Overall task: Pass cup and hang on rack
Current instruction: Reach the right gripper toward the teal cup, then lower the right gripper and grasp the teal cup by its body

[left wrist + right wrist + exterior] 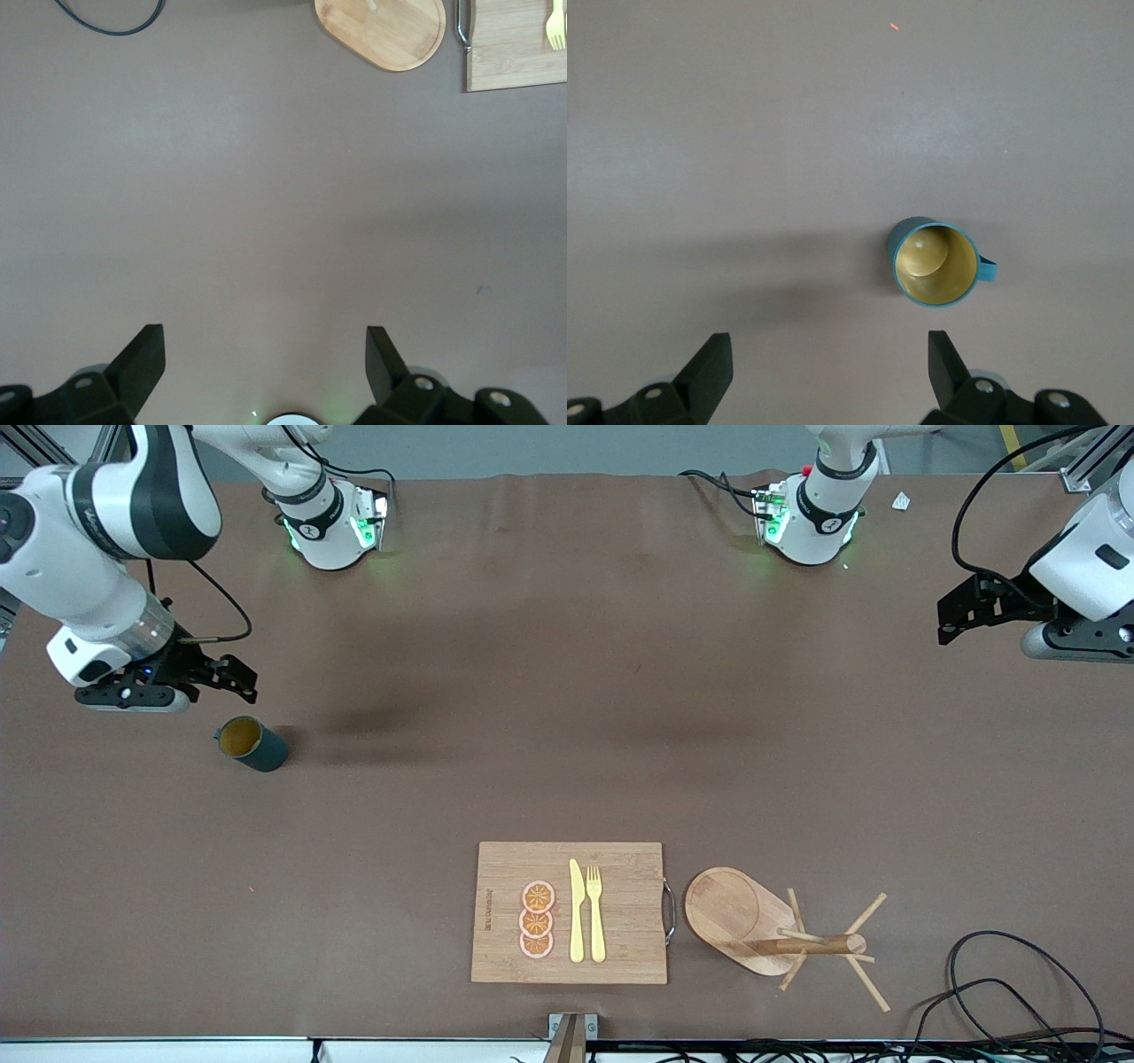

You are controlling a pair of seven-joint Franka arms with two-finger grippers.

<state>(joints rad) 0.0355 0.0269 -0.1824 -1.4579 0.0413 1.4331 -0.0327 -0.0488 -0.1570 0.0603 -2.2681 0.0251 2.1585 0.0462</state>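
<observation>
The cup (252, 744), dark teal with a yellowish inside, stands upright on the table near the right arm's end; its handle (989, 269) shows in the right wrist view. My right gripper (234, 677) hangs open over bare table just beside the cup (935, 263), with nothing between its fingers (709, 363). The rack (740, 917), a light wooden mug tree with an oval base, a post (815, 944) and thin pegs, stands near the front edge. My left gripper (955, 615) waits open and empty over bare table at the left arm's end, well away from the rack (390, 35).
A bamboo cutting board (620, 948) lies beside the rack, carrying three orange slices (537, 919), a yellow knife (576, 912) and a fork (595, 912). Black cables (1010, 983) loop at the front corner by the left arm's end.
</observation>
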